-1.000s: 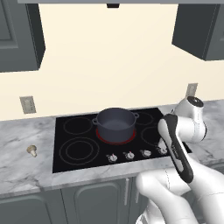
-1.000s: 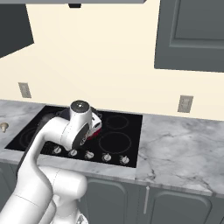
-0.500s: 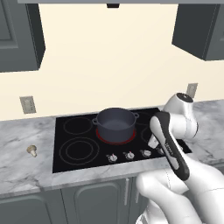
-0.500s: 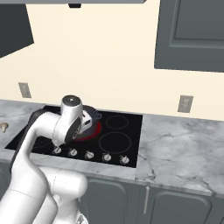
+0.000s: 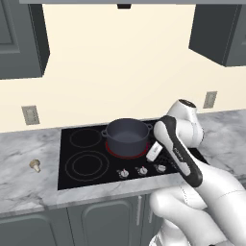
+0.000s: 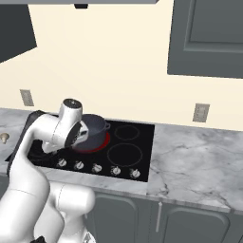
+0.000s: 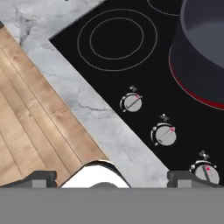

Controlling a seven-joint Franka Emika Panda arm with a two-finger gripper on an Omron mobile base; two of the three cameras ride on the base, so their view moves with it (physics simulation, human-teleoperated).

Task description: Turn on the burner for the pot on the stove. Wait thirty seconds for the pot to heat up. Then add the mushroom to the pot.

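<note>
The dark blue-grey pot stands on the black stove, over the burner that glows red around its base. My gripper hangs just right of the pot, above the row of silver knobs. In the hand view the gripper is open, its fingertips wide apart with nothing between them. That view looks down on the knobs, the pot and the red burner. The tan mushroom lies on the grey marble counter left of the stove, also seen as the mushroom.
A large double-ring burner sits front left of the stove. Marble counter stretches to the right. Dark wall cabinets hang above, and outlets are on the wall. The wooden floor shows beyond the counter edge.
The arm has swung left across the front of the stove, bringing the hand from the right side toward the pot and knobs. Pot and mushroom have not moved.
</note>
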